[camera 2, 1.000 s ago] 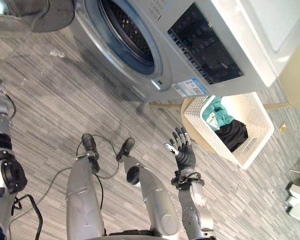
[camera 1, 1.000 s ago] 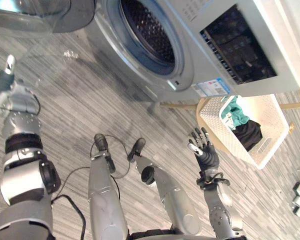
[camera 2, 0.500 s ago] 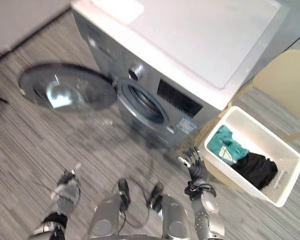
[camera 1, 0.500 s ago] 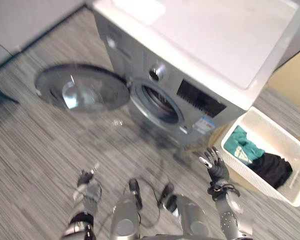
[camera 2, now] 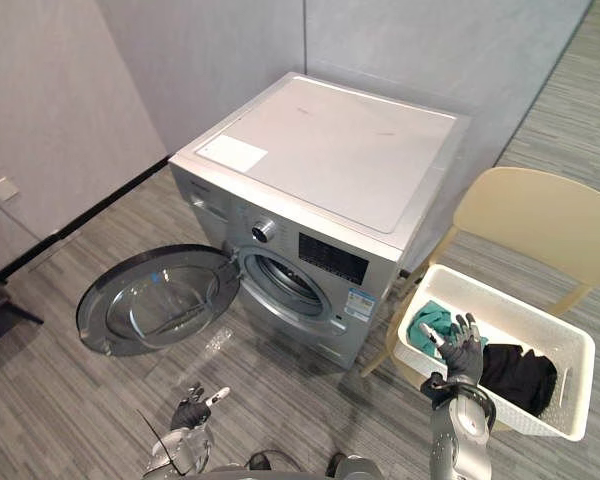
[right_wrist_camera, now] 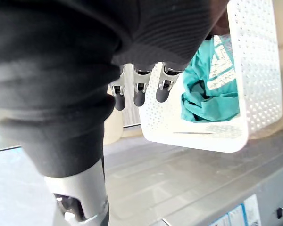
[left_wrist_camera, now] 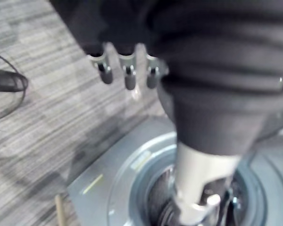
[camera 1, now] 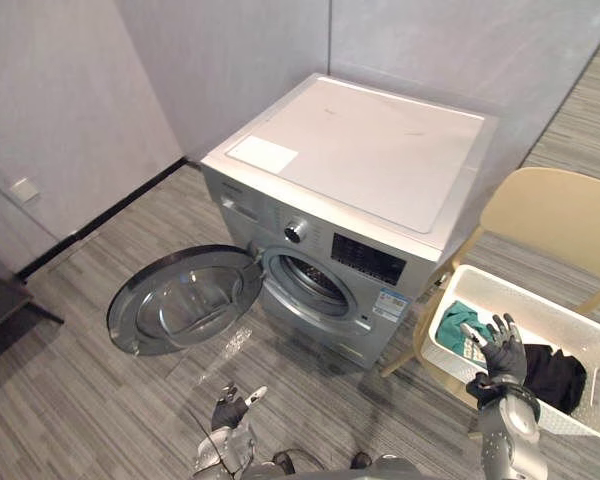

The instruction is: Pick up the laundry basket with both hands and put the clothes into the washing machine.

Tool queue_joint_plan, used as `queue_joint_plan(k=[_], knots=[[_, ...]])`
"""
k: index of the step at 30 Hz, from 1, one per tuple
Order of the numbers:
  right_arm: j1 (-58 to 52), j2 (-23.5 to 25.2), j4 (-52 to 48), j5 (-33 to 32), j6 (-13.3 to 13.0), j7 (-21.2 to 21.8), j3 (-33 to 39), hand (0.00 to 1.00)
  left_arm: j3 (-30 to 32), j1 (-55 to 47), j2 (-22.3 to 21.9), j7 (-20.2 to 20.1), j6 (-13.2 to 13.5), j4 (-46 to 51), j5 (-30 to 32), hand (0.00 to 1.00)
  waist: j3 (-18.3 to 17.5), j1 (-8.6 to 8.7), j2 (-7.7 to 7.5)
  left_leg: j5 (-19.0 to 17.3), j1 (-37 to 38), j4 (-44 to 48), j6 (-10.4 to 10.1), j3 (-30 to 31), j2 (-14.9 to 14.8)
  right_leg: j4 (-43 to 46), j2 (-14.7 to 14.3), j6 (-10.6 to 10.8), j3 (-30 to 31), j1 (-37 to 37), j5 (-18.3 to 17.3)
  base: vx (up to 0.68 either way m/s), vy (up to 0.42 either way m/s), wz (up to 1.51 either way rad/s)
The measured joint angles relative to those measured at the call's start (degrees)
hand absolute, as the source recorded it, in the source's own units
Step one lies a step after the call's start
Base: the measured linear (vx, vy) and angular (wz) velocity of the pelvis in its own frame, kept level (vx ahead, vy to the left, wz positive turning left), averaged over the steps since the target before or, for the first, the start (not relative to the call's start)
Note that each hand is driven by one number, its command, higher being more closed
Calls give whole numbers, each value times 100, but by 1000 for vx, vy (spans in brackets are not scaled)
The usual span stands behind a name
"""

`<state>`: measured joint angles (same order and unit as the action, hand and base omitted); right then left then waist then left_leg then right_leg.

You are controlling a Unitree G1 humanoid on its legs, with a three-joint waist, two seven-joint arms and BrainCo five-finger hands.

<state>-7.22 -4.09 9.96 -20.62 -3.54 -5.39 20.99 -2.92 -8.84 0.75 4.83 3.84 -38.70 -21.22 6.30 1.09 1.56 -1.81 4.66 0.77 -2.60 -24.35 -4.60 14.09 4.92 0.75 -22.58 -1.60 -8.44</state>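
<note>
Bordering basket rim [camera 1: 540, 300], perhaps: right hand [camera 1: 504, 352]

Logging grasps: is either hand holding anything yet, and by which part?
Nothing is held. The right hand is open beside the laundry basket; the left hand is open, low before the washing machine.

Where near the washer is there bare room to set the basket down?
Bare: the floor between the open door and the chair, and the washer's flat top. Crowded: the chair, holding the basket, with the right hand before it.
</note>
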Motion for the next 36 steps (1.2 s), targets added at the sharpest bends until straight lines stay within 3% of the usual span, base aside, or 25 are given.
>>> queue_joint_plan(k=[4, 7, 8, 10, 11, 12, 13, 14, 15, 16, 17, 20, 24, 26, 27, 29, 30, 33, 34, 36], knots=[[236, -93, -279, 184, 0, -79, -20, 0, -689, 323, 16, -203, -25, 39, 322, 0, 146, 120, -141, -137, -40, 219, 189, -252, 127, 1315, 357, 76, 393, -695, -161, -80, 48, -28], [250, -99, -543, 324, -1, -101, -6, 0, -826, 416, 56, -273, -26, 183, 372, 0, 298, 203, -311, -374, 12, 456, 228, -328, 120, 1860, 435, 146, 756, -919, -120, -118, 8, -17], [250, -132, -725, 398, -2, -111, -7, 0, -820, 409, 73, -290, -26, 256, 381, 0, 337, 227, -250, -383, -29, 450, 236, -361, 52, 1833, 441, 156, 800, -944, -183, -97, -22, -9], [341, -393, -923, 453, -8, -108, -64, 0, -819, 320, 61, -319, -28, 422, 380, 0, 348, 190, -269, -365, -55, 444, 252, -491, 32, 2078, 912, -133, 363, -976, -437, -69, -24, -27], [498, -676, -899, 525, -9, -109, -128, 0, -817, 227, 64, -328, -29, 498, 371, 0, 356, 106, -158, -385, -86, 494, 224, -660, -93, 2058, 1249, -205, -49, -969, -465, -26, -27, -52], [596, -813, -868, 561, -10, -107, -177, 0, -807, 196, 66, -328, -29, 510, 370, 0, 356, 65, -88, -410, -137, 556, 186, -715, -189, 1988, 1382, -210, -244, -969, -461, -17, -76, -76], [819, -1040, -855, 620, -7, -81, -295, 0, -753, 130, 178, -326, -29, 568, 360, 0, 344, 15, -33, -455, -303, 724, 58, -778, -399, 1604, 1550, -41, -526, -947, -361, 20, -100, -56], [888, -1097, -856, 653, -7, -55, -334, 0, -746, 103, 249, -328, -29, 598, 331, 0, 340, -3, -77, -474, -350, 799, 3, -817, -468, 1335, 1590, 117, -538, -907, -253, 55, -189, -54], [944, -1170, -857, 675, -7, -43, -371, 0, -724, 84, 344, -329, -31, 614, 330, 0, 328, -43, -201, -500, -392, 903, -89, -867, -526, 900, 1630, 294, -555, -793, -30, 99, -270, -29], [960, -1234, -850, 678, -5, 44, -381, 0, -593, 72, 434, -333, -33, 615, 314, 0, 310, -63, -458, -507, -406, 1057, -223, -871, -550, 369, 1654, 590, -573, -538, 376, 165, -383, -23], [1014, -1378, -777, 681, 9, 89, -389, 0, -423, 94, 384, -325, -70, 533, 285, 0, 327, -48, -398, -517, -432, 1307, -334, -818, -845, 212, 1460, 651, -692, -400, 653, 158, -328, -15], [1034, -1875, -771, 679, 20, 268, -406, 0, -255, 30, 138, -335, -71, 579, 253, 0, 187, -16, -149, -496, -578, 1542, -438, -602, -1408, 319, 925, 362, -876, -379, 450, 183, -253, -16], [1232, -2093, -635, 663, 8, 435, -635, 0, -120, 19, 77, -352, -72, 635, 147, 0, 178, 20, -108, -446, -721, 2177, -498, -494, -2022, 422, 505, 156, -949, -276, 155, 152, -254, -13], [1314, -2154, -525, 649, 6, 470, -1001, 0, -119, -41, 67, -358, -73, 643, 147, 0, 240, -26, -34, -338, -961, 3124, -303, -151, -2340, 420, 363, 113, -935, -31, 31, 84, -152, -14], [1422, -2154, -370, 646, 8, 505, -1265, 0, -119, -95, 59, -358, -73, 704, 147, 0, 349, -52, -15, -100, -1171, 3733, 33, 270, -2419, 395, 336, 96, -864, 164, 10, 76, -118, -14], [1461, -2143, -216, 648, 11, 552, -1442, 0, -127, -140, 40, -366, -73, 882, 109, 0, 458, -165, -66, -163, -1687, 4410, -160, 959, -2238, 256, 446, 142, -779, 304, -103, 43, 5, -4], [1535, -2102, 52, 642, 35, 553, -1456, 0, -127, -119, 12, -364, -73, 989, 53, 0, 522, -204, -49, -377, -1974, 4268, -377, 1185, -1948, 222, 574, 176, -784, 304, -92, 37, 89, 10], [1665, -2085, 458, 653, 156, 557, -1558, 0, -130, -239, 12, -365, -69, 1156, 35, 0, 519, -210, -21, -312, -2008, 2596, -422, 1243, -1487, 232, 746, 366, -732, 130, -37, 38, 186, -5], [1731, -2092, 579, 661, 193, 547, -1562, 0, -145, -352, -31, -365, -69, 1188, 33, 0, 511, -255, 153, -44, -1930, 1966, -545, 1327, -1422, 336, 710, 525, -592, 11, -76, 68, 297, -30], [1740, -1759, 746, 675, 240, 544, -1550, 0, -166, -361, 94, -363, -75, 1188, 31, 0, 687, -244, -134, -244, -1825, 2019, -433, 1157, -1198, 396, 989, 742, -458, 22, -62, 73, 272, -14]])
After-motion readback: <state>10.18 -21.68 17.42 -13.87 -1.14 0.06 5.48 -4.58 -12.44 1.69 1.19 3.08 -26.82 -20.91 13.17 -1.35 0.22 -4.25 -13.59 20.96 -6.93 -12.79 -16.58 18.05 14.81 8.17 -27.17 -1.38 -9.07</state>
